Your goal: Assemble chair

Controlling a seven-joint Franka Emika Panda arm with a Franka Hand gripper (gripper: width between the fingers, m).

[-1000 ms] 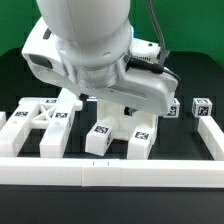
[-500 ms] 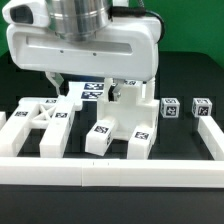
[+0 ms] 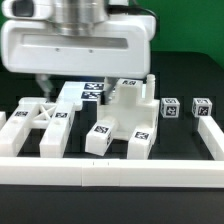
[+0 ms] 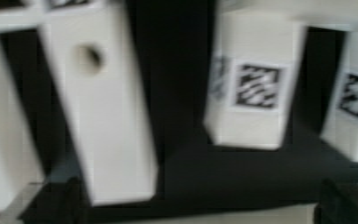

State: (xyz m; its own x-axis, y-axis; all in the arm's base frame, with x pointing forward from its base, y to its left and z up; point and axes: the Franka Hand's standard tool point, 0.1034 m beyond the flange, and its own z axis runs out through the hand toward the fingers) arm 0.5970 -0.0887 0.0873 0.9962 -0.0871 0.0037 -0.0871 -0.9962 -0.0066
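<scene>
**Gripper [image 3: 76,88] hanging open over the unassembled chair [image 3: 100,135]**

Fingers [image 4: 48,203] are standing wide apart and clamping nothing. In the wrist view their dark, blurred tips are flanking a strip of black table [image 3: 180,135]. Low white rails [image 3: 110,172] are fencing the work area along the near edge and at both sides of the exterior view, and every piece of the chair is lying inside them. At the exterior view's left, the X-braced panel [image 3: 38,125] is lying flat, with a long post [image 3: 66,108] just beside it. Toward the middle, the chunky slab piece [image 3: 125,112] is sitting with two tagged ends facing the near rail. Two short tagged posts [image 3: 170,108] [image 3: 202,107] are standing apart from it at the exterior view's right. The white hand is hanging above the long post and the rear of the slab piece. Below the fingers, the wrist view is showing a holed post [image 4: 91,110] and a tagged post [image 4: 256,85] lying side by side, with a dark gap separating them.
</scene>
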